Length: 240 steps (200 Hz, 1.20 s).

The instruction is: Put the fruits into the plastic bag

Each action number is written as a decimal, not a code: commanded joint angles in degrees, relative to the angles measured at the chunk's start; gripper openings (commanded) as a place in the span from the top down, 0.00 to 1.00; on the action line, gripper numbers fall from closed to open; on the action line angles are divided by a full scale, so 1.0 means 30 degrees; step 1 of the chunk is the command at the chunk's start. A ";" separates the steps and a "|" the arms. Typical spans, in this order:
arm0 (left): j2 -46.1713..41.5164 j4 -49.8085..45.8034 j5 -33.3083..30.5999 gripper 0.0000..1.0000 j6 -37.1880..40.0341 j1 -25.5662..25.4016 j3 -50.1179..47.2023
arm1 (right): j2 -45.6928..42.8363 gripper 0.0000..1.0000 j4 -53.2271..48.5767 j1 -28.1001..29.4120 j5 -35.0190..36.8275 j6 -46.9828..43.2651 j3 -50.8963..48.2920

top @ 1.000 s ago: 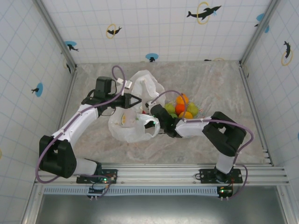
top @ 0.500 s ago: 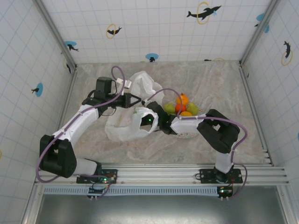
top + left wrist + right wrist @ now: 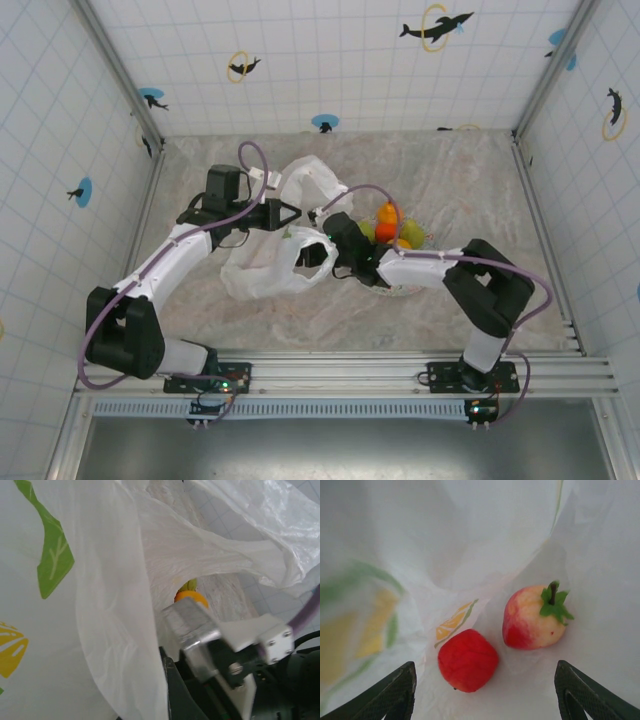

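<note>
The white plastic bag (image 3: pixel 262 276) printed with lemon slices lies at mid-table, its mouth facing right. My left gripper (image 3: pixel 293 213) is shut on the bag's upper edge, and the film (image 3: pixel 100 605) drapes over its fingers in the left wrist view. My right gripper (image 3: pixel 316 252) is inside the bag's mouth, open (image 3: pixel 486 695) with nothing between its fingers. Just ahead of it, on the bag's floor, lie a red fruit (image 3: pixel 468 660) and a red-and-yellow fruit with a green leaf top (image 3: pixel 535 616). More fruits, orange (image 3: pixel 388 213) and green (image 3: pixel 411 233), are heaped to the right.
The heaped fruits sit on a speckled plate (image 3: pixel 427 238) right of the bag, partly under my right forearm (image 3: pixel 420 268). Through the bag's opening an orange fruit (image 3: pixel 190 597) shows beyond the right arm's wrist (image 3: pixel 196 632). Tiled walls close in the marbled table.
My right gripper has stayed in the bag's mouth and opened wider. The bag has stayed in about the same place. The left gripper has kept its hold.
</note>
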 commanded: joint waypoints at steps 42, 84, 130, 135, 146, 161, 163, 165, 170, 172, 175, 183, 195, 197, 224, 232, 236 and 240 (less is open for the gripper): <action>-0.0289 -0.0319 -0.1041 1.00 0.1521 0.0257 -0.0195 | -0.3504 0.28 -0.4574 -0.0026 0.3908 -0.3239 -0.1140; -0.0099 -0.0507 -0.1637 1.00 0.2057 0.0309 -0.0647 | -0.6283 0.27 -0.6290 0.0003 0.5229 -0.5204 -0.2384; 0.0056 -0.0398 -0.1476 1.00 0.2241 0.0303 -0.1099 | -0.9042 0.22 -0.7554 0.0064 0.4613 -0.6564 -0.3516; 0.0057 -0.0346 -0.1447 1.00 0.2209 0.0311 -0.1152 | -0.9293 0.21 -0.7654 0.0065 0.4487 -0.6690 -0.3573; 0.0066 -0.0238 -0.1378 1.00 0.2224 0.0295 -0.1207 | -0.9896 0.19 -0.7777 0.0059 0.4260 -0.6892 -0.3722; 0.0063 -0.0115 -0.1277 1.00 0.2253 0.0331 -0.1236 | -1.0651 0.17 -0.7813 0.0032 0.3937 -0.7079 -0.3917; 0.0063 -0.0103 -0.1276 1.00 0.2255 0.0327 -0.1306 | -1.0733 0.17 -0.7813 0.0010 0.3859 -0.7105 -0.3946; 0.0063 -0.0093 -0.1246 1.00 0.2255 0.0319 -0.1330 | -1.0834 0.17 -0.7813 0.0005 0.3810 -0.7134 -0.3961; 0.0037 -0.0120 -0.1235 1.00 0.2255 0.0316 -0.1351 | -1.1055 0.17 -0.7813 0.0003 0.3703 -0.7187 -0.4015; 0.0034 -0.0061 -0.1207 1.00 0.2270 0.0316 -0.1364 | -1.1171 0.17 -0.7843 0.0003 0.3683 -0.7213 -0.4037; 0.0034 -0.0054 -0.1221 1.00 0.2261 0.0301 -0.1400 | -1.1307 0.17 -0.7879 0.0003 0.3629 -0.7255 -0.4092; -0.0018 -0.0070 -0.1254 1.00 0.2296 0.0303 -0.1412 | -1.1715 0.17 -0.7988 0.0003 0.3556 -0.7430 -0.4183; -0.0069 -0.0190 -0.1359 1.00 0.2358 0.0388 -0.1383 | -1.2379 0.17 -0.8359 0.0004 0.3725 -0.7830 -0.4384; -0.0080 -0.0225 -0.1370 1.00 0.2369 0.0400 -0.1394 | -1.2491 0.17 -0.8448 0.0003 0.3762 -0.7923 -0.4415; -0.0367 -0.0284 -0.1388 1.00 0.2478 0.0746 -0.1448 | -1.3855 0.17 -1.0092 -0.0019 0.4890 -0.8974 -0.4770; -0.0462 -0.0270 -0.1409 1.00 0.2489 0.0850 -0.1505 | -1.4128 0.17 -1.0521 -0.0070 0.5219 -0.9197 -0.4851; -0.0506 -0.0234 -0.1405 1.00 0.2468 0.0871 -0.1514 | -1.4256 0.17 -1.0691 -0.0104 0.5377 -0.9259 -0.4898; -0.0544 -0.0218 -0.1403 1.00 0.2485 0.0929 -0.1549 | -1.4350 0.17 -1.0850 -0.0139 0.5561 -0.9303 -0.4943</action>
